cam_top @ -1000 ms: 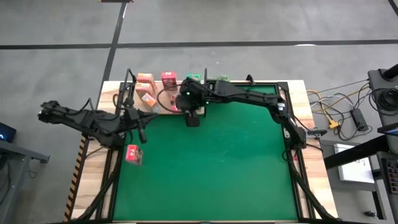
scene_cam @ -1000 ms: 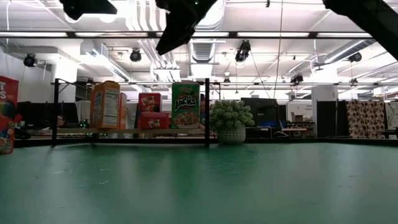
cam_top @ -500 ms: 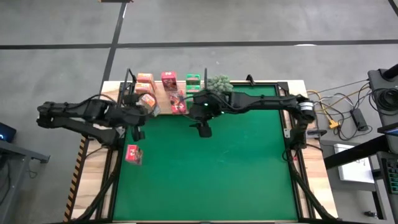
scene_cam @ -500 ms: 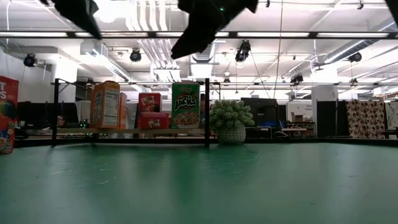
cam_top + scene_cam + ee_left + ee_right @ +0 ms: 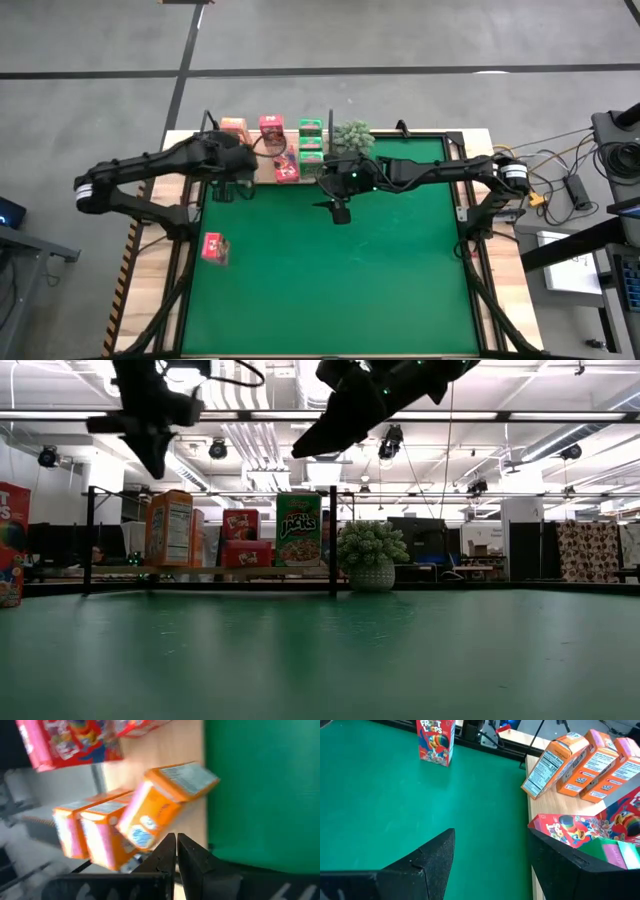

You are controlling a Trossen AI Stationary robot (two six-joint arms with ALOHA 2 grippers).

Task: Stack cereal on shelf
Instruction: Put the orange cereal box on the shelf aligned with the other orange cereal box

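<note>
The left arm's fingers (image 5: 176, 851) are pressed together on nothing, hanging above the orange cereal boxes (image 5: 234, 128) at the shelf's (image 5: 210, 571) left end; one orange box (image 5: 172, 800) leans tilted against its neighbours. The right arm's fingers (image 5: 490, 857) stand spread apart and empty, over the green mat (image 5: 340, 280) just in front of the shelf. Pink-red boxes (image 5: 272, 127) and green boxes (image 5: 311, 130) sit on the board, and a lone pink-red box (image 5: 213, 247) stands upright on the mat near the worktop's (image 5: 505, 260) left edge. A potted plant (image 5: 371, 556) stands beside the shelf. Behind lies an open room with ceiling lights and ducts.
</note>
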